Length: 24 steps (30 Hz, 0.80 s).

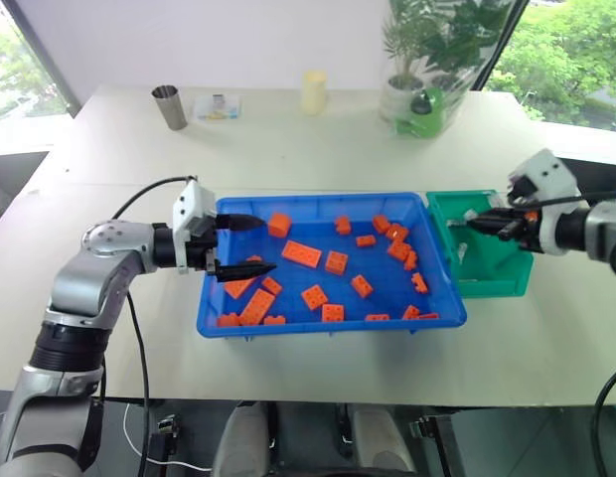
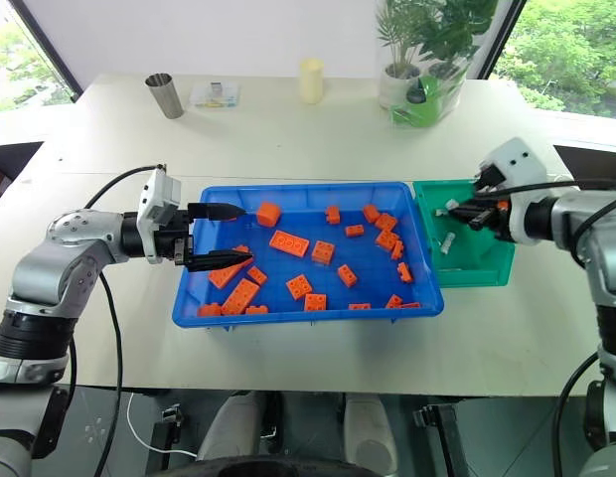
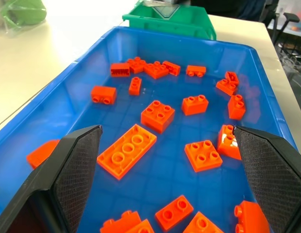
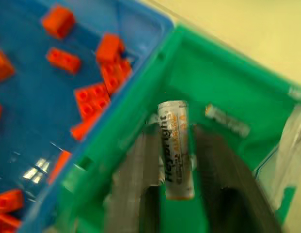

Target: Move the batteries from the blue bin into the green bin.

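With a battery [image 4: 175, 148] between its part-open fingers, the right gripper [image 1: 484, 225] hung over the green bin [image 1: 502, 273], so letting go cleanly inside its walls looked best; the left gripper [image 1: 246, 245] gaped empty over the blue bin's [image 1: 318, 324] left edge.

An office or test room: a wide pale desk [image 1: 318, 149] beside big windows [image 1: 571, 55] looking onto trees, a potted plant [image 1: 427, 60], a metal cup [image 1: 170, 106] (sorting bins laid out).

Right gripper [image 2: 461, 211] over green bin [image 2: 487, 268], possibly holding a battery; another battery [image 2: 448, 242] inside. Left gripper [image 2: 227, 237], jaws apart, over blue bin [image 2: 308, 314] of orange bricks [image 2: 288, 242].
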Each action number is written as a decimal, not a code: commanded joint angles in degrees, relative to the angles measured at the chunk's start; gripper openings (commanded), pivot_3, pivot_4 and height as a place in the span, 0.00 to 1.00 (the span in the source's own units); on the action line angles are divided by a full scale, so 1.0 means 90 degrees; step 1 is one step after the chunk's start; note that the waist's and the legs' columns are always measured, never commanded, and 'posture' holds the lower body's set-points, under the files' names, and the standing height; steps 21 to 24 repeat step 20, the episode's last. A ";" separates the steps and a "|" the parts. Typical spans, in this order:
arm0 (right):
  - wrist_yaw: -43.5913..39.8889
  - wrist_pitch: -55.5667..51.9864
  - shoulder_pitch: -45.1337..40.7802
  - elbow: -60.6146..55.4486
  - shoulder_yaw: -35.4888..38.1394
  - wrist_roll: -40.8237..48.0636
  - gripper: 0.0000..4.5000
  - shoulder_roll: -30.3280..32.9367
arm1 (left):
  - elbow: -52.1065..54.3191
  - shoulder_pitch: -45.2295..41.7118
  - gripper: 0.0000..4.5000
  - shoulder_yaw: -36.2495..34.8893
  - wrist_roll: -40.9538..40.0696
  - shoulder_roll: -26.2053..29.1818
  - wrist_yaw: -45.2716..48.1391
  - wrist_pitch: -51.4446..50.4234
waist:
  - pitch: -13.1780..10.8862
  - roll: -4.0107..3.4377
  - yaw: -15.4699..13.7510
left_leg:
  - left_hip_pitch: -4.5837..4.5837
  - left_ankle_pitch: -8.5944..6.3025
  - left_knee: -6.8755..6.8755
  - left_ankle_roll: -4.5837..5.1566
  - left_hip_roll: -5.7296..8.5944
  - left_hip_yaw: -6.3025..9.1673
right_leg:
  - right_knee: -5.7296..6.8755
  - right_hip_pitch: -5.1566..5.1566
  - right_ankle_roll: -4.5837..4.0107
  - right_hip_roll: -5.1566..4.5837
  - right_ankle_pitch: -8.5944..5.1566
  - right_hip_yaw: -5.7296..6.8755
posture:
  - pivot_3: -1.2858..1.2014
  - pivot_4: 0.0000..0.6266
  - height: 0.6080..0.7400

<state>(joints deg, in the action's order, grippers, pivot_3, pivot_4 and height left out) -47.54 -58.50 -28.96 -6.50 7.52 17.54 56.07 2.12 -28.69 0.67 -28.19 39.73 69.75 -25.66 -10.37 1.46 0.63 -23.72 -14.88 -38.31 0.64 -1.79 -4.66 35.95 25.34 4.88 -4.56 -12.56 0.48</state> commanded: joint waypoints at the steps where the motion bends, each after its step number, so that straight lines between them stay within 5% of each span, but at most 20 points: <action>1: 0.0088 0.0717 0.0059 0.0157 0.0104 -0.0220 0.66 0.0129 | -0.0050 -0.0241 1.00 -0.0172 -0.0058 0.0018 0.0017 0.0129 | 0.0000 0.0000 0.0012 | 0.0000 0.0000 0.0000 0.0000 0.0000 0.0000 | 0.0000 0.0000 0.0000 0.0000 0.0000 0.0000 | 0.52 0.24 0.97; 5: -0.0490 0.1936 0.0381 0.0604 0.0331 -0.0269 0.66 0.0503 | -0.0166 -0.0324 1.00 -0.0268 -0.0059 0.0145 0.0051 0.0122 | 0.0000 0.0000 0.0008 | 0.0000 0.0000 0.0005 0.0000 0.0001 0.0000 | 0.0000 -0.0001 0.0018 0.0005 0.0009 0.0001 | 0.52 0.24 0.97; 12: -0.2829 0.5381 0.0896 0.2802 0.1266 -0.0043 0.66 0.1634 | -0.0293 0.0008 1.00 -0.0865 -0.0209 0.0966 0.0418 0.0072 | -0.0004 -0.0005 0.0016 | 0.0002 -0.0001 0.0009 0.0001 0.0001 -0.0016 | -0.0007 -0.0005 0.0019 0.0005 0.0007 0.0001 | 0.52 0.24 0.97; 19: -0.3718 0.6397 0.0678 0.4410 0.1270 -0.0086 0.66 0.1800 | -0.0872 0.0136 1.00 -0.1344 -0.0249 0.1838 0.0938 0.0009 | -0.0006 -0.0007 0.0060 | 0.0039 -0.0001 0.0010 0.0000 -0.0006 -0.0022 | -0.0005 -0.0028 -0.0001 0.0002 -0.0004 -0.0005 | 0.52 0.24 0.97; 24: -0.3758 0.6429 0.0571 0.4560 0.1224 -0.0094 0.66 0.1785 | -0.0963 0.0117 1.00 -0.1366 -0.0225 0.1907 0.0982 0.0057 | -0.0006 -0.0007 0.0060 | 0.0039 -0.0001 0.0010 0.0000 -0.0006 -0.0022 | -0.0005 -0.0027 -0.0002 0.0002 -0.0005 -0.0006 | 0.52 0.24 0.97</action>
